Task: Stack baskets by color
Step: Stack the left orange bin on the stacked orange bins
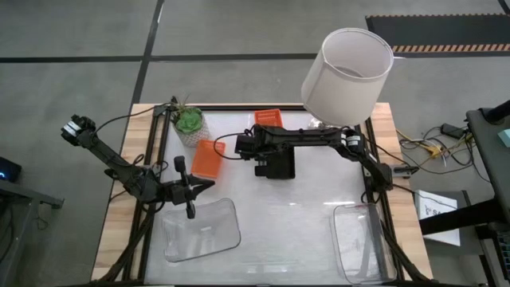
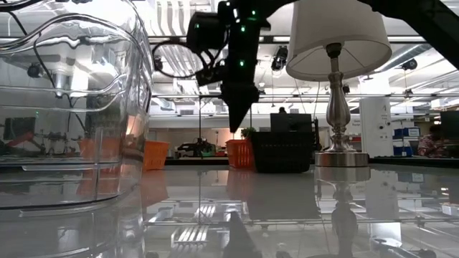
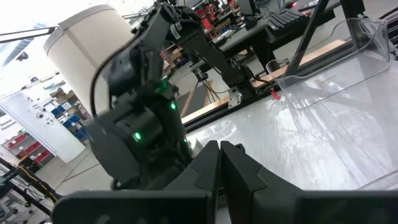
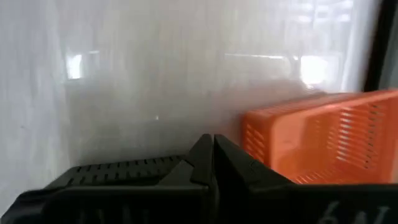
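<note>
A black basket (image 1: 282, 166) stands mid-table, and the same black basket (image 4: 118, 171) shows beside the fingers in the right wrist view. My right gripper (image 1: 260, 168) hangs shut at its left edge, pointing steeply down, tips (image 2: 236, 127) clear of the table; nothing shows between the fingers (image 4: 200, 155). One orange basket (image 1: 208, 159) rests to the left, another (image 1: 268, 118) farther back. Clear trays rest near left (image 1: 202, 231) and near right (image 1: 362, 243). My left gripper (image 1: 209, 184) waits shut and level above the left tray's far edge.
A lamp with a white shade (image 1: 347, 72) stands at the far right, close to my right arm. A green potted plant (image 1: 190, 123) stands far left. A dark frame (image 1: 151, 171) runs along the table's sides. Bare white surface (image 1: 287, 231) lies between the clear trays.
</note>
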Controlling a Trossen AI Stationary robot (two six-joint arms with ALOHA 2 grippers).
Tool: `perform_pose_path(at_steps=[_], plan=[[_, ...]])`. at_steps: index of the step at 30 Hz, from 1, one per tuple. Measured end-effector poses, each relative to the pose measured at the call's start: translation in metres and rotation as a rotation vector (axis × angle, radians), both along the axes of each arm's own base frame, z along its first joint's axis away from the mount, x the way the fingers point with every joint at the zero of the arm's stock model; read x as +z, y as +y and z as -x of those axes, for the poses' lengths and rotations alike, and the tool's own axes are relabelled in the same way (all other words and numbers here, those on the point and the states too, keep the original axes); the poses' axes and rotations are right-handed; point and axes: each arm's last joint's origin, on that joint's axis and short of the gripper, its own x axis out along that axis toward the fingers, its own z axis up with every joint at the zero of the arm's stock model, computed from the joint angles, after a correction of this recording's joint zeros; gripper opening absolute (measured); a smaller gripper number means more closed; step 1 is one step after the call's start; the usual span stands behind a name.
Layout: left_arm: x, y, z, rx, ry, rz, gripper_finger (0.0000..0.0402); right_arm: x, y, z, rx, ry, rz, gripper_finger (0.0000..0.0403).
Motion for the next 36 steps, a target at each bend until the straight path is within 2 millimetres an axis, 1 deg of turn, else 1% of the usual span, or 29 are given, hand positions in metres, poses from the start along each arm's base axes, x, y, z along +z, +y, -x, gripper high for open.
perform_pose_path(at_steps=[2,4,6,10,12,16,21,24,27,33,36], plan=[[0.0,0.0,0.0,0.0,0.0,0.0,0.0,0.008,0.005,0.001,-0.001,0.001,0.013,0.0009],[0.0,0.0,0.0,0.0,0.002,-0.001,0.0,0.016,0.016,0.003,0.005,0.0,0.018,0.0009],[-0.001,0.0,0.0,0.0,0.003,0.004,0.0,0.024,0.029,0.006,0.017,-0.014,0.014,0.0009],[-0.001,0.0,0.0,0.0,-0.001,0.022,0.0,0.042,0.06,0.02,0.042,-0.052,0.004,0.0008],[-0.001,0.0,0.0,0.001,0.0,0.024,0.0,0.049,0.077,0.03,0.072,-0.076,0.0,0.0008],[-0.004,-0.002,-0.003,0.002,0.009,0.039,0.0,0.061,0.105,0.053,0.121,-0.201,-0.018,0.0008],[-0.011,-0.005,-0.008,0.009,0.018,0.122,0.0,0.065,0.128,0.089,0.17,-0.371,-0.048,0.0008],[-0.013,-0.006,-0.011,0.023,0.012,0.193,0.0,0.066,0.136,0.109,0.219,-0.507,-0.043,0.0008],[-0.009,-0.004,-0.015,0.046,-0.017,0.278,0.0,0.066,0.138,0.127,0.274,-0.631,-0.037,0.0008],[-0.001,0.003,-0.021,0.009,-0.052,0.407,0.0,0.061,0.131,0.161,0.357,-0.804,0.001,0.0009],[-0.001,0.009,-0.027,-0.002,-0.056,0.481,0.0,0.058,0.126,0.176,0.407,-0.878,0.028,0.0009]])
